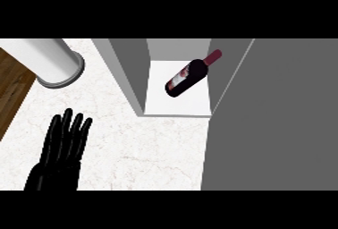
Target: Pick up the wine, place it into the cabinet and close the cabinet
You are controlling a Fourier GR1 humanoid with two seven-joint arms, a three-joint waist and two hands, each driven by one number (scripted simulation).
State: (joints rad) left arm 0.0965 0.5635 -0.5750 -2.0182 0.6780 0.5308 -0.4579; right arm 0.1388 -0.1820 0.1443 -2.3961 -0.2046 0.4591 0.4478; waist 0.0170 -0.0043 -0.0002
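A dark wine bottle with a red neck and a pale label stands inside the open cabinet, on its white floor, leaning toward the upper right in this steep view. The cabinet's grey door is swung open and fills the right side of the view. My left hand rests open on the marble counter at the lower left, fingers straight and pointing away, well apart from the cabinet. No hand touches the bottle. My right hand does not show.
A white cylindrical post stands on the counter at the upper left. A wooden floor strip marks the counter's left edge. Bare marble counter lies between my left hand and the door.
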